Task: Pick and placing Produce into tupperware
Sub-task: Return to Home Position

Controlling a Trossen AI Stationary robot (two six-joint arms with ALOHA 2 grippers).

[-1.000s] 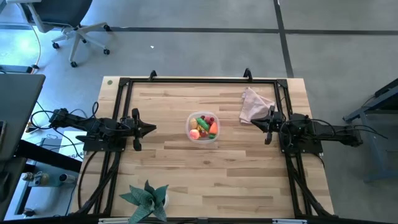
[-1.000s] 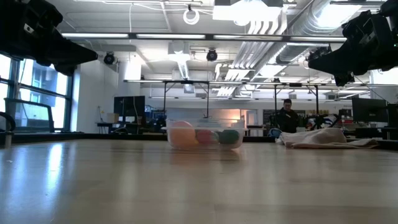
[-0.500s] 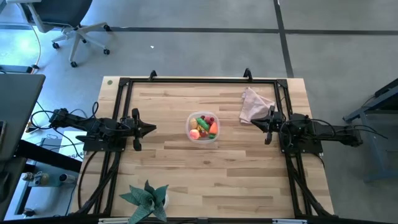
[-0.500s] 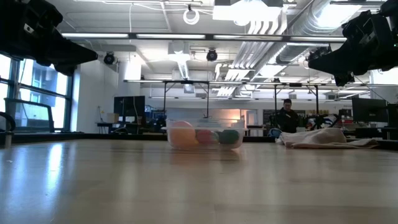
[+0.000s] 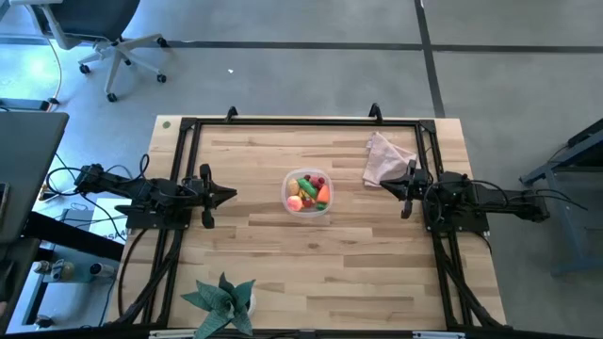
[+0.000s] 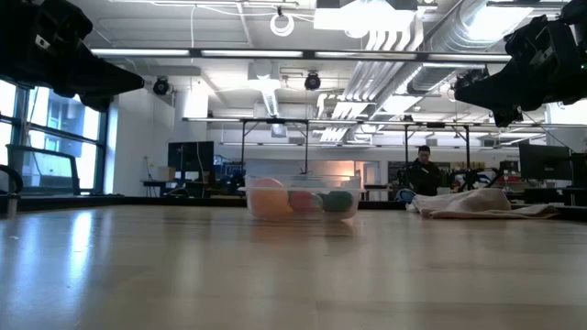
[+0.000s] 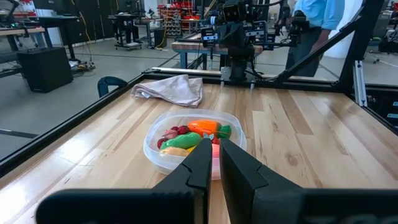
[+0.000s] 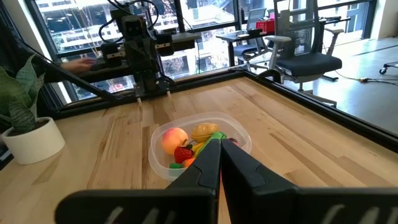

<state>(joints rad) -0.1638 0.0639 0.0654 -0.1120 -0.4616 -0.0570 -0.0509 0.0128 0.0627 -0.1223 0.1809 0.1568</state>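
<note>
The clear tupperware (image 5: 307, 193) stands on its base at the table's middle, also seen in the low view (image 6: 303, 197). The produce (image 7: 189, 137) lies inside it: an orange carrot, a green piece, red bits, a peach-coloured ball (image 8: 175, 138). My left gripper (image 5: 233, 195) waits shut above the table's left side, pointing level at the tupperware. My right gripper (image 5: 383, 185) waits shut above the right side, facing it from the other way. Both are well apart from the container and hold nothing.
A pinkish-beige cloth (image 5: 386, 158) lies crumpled at the far right, beside my right gripper. A green leafy plant in a white pot (image 5: 221, 301) stands at the near left edge. A black frame (image 5: 301, 122) runs around the table top. A person (image 6: 423, 172) shows in the room behind.
</note>
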